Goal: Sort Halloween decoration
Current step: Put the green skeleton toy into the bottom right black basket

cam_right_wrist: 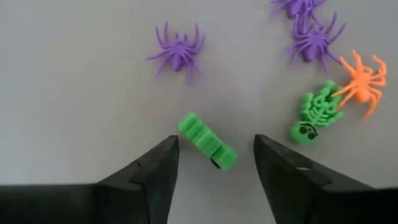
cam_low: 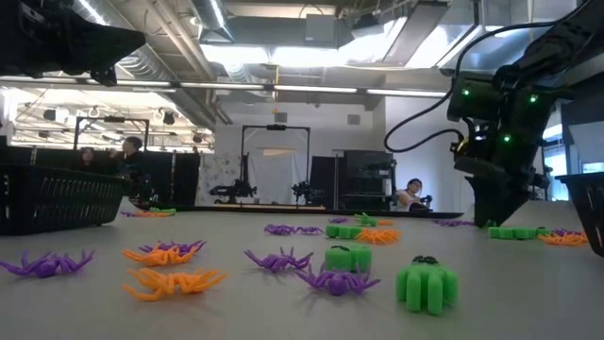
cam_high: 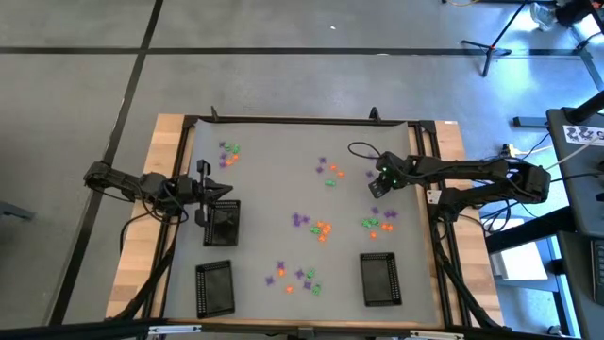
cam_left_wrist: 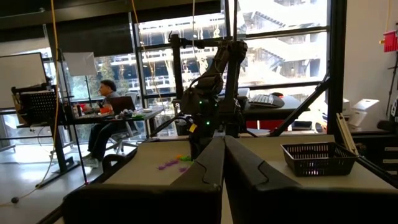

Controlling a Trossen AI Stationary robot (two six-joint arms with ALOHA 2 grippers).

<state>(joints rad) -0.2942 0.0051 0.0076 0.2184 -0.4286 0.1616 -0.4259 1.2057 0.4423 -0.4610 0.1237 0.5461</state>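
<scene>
The grey table [cam_high: 264, 170] carries three black mesh trays [cam_high: 214, 288]. Beside the tray nearest the left edge, the left gripper [cam_high: 204, 193] hangs with fingers pressed together. The right gripper [cam_right_wrist: 214, 155] hovers half open, straddling a green trinket [cam_right_wrist: 207, 140]. Near that trinket lie purple spiders [cam_right_wrist: 178, 51], an orange spider [cam_right_wrist: 361, 83] and a green skeleton [cam_right_wrist: 316, 114].

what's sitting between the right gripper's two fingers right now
In the right wrist view, a green trinket lies on the bare grey table, in the gap of the open right gripper, touching neither finger.
</scene>
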